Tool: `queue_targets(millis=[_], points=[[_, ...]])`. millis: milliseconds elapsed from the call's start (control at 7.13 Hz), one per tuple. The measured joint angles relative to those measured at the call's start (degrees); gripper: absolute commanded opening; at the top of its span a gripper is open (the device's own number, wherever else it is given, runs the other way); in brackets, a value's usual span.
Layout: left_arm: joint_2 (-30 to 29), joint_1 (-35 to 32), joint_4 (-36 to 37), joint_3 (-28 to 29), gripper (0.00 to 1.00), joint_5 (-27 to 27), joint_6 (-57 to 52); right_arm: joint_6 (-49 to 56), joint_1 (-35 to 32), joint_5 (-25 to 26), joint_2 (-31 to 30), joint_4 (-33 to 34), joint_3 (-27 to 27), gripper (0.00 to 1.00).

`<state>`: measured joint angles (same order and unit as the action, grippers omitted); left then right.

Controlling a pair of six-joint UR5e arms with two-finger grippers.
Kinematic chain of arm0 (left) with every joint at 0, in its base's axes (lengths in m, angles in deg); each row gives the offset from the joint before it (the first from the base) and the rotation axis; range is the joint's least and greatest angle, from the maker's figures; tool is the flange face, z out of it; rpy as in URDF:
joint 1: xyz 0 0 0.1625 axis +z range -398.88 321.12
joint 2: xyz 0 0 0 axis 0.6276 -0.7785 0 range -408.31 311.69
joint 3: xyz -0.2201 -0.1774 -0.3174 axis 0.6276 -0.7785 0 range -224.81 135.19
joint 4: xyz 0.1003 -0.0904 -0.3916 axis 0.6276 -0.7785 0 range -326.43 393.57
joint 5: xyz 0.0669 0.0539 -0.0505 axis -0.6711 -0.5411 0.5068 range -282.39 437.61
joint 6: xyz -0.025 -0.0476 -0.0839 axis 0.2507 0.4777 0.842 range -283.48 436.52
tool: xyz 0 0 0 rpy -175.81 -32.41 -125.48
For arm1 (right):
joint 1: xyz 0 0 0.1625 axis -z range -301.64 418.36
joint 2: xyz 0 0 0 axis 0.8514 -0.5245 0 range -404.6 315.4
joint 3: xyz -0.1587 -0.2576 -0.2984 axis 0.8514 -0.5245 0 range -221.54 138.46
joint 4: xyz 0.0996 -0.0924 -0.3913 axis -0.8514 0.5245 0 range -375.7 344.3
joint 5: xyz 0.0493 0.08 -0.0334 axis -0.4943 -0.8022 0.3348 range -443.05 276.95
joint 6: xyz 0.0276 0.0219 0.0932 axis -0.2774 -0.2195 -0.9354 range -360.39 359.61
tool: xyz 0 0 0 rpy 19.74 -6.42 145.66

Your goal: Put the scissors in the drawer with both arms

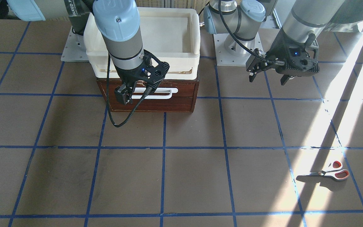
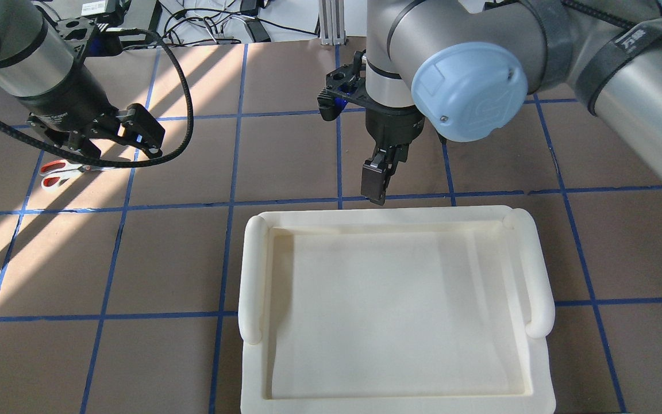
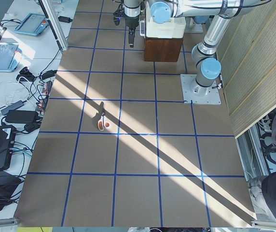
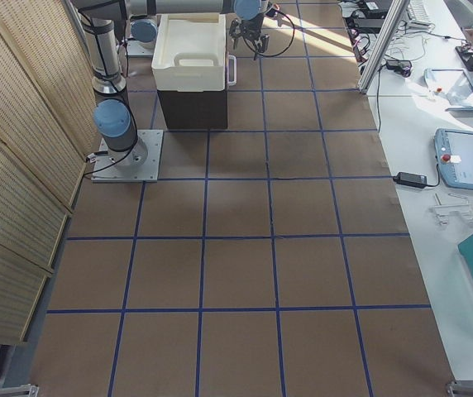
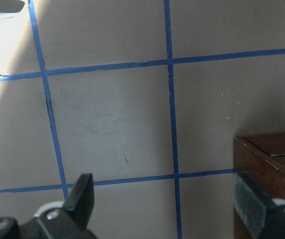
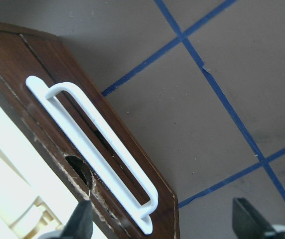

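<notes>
I'm seeing the table (image 1: 194,176) carrying the wooden drawer (image 1: 151,102), with the cream tray (image 1: 194,28) sitting on top. My right gripper (image 1: 124,96) is hanging spread wide at the white handle (image 1: 164,92), not touching it. The left gripper (image 1: 267,79) is hovering wide apart, empty. The scissors (image 1: 329,172) are lying flat in sunlight, well apart from the drawer.

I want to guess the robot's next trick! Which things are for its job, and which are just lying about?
For the job: small grey-bladed scissors with red-orange loops; dark brown wooden drawer with white bar handle; black left pincer; black right pincer.
Just lying about: cream-white plastic tray.
</notes>
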<state>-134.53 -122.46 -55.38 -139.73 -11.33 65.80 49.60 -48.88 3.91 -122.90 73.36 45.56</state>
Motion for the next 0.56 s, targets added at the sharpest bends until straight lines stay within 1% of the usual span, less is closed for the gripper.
queue_targets(millis=[280, 561], points=[[0.0, 0.0, 0.0, 0.0, 1.00, 0.0, 0.0, 9.8, -0.4, -0.7, 2.8, 1.6, 0.0, 1.00], [0.0, 0.0, 0.0, 0.0, 1.00, 0.0, 0.0, 16.6, -0.5, -0.7, 5.4, 2.1, 0.0, 1.00]])
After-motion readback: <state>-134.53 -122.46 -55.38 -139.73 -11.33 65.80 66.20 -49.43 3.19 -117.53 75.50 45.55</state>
